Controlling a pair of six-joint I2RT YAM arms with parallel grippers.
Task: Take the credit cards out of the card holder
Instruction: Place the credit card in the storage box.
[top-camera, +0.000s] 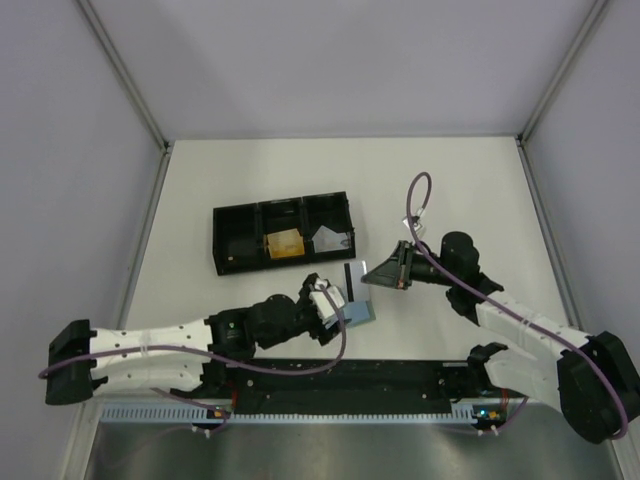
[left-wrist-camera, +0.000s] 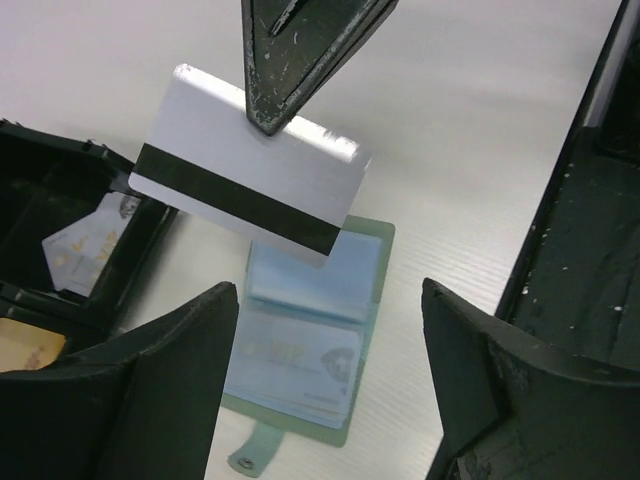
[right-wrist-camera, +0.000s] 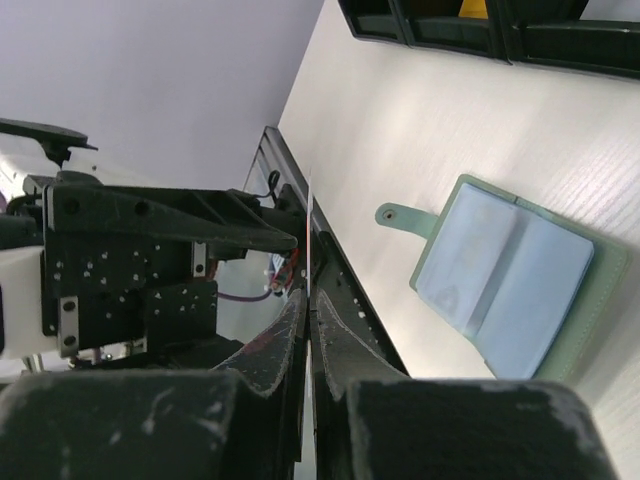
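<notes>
A smooth, matte white table (top-camera: 250, 180) carries a long black plastic tray (top-camera: 283, 232) divided into three square compartments, which sits well beyond the two arms. The right gripper (right-wrist-camera: 310, 320), a pair of scuffed black wedge-shaped fingers, is pinched tight on one long edge of a thin, rigid silvery plastic card (left-wrist-camera: 250, 170) crossed by a glossy black stripe. It holds the card tilted, clear of the table and close to the holder. The left gripper (left-wrist-camera: 328, 300) hangs well above the table with its broad black fingers spread wide and nothing between them.

Directly beneath those spread fingers lies the pale blue-green folding card holder (right-wrist-camera: 510, 290). It is opened flat near the table's front edge, between the two arms and apart from the tray. Its two square panels of clear, slightly glossy pockets face up, and a small rounded tab with a snap sticks out from one edge. A pale card with faint printing (left-wrist-camera: 300, 355) sits inside the pocket nearest the tab.

A tan-gold card (top-camera: 283, 243) rests in the tray's middle compartment. A silvery-grey card (top-camera: 330, 238) rests in the tray's right one.
</notes>
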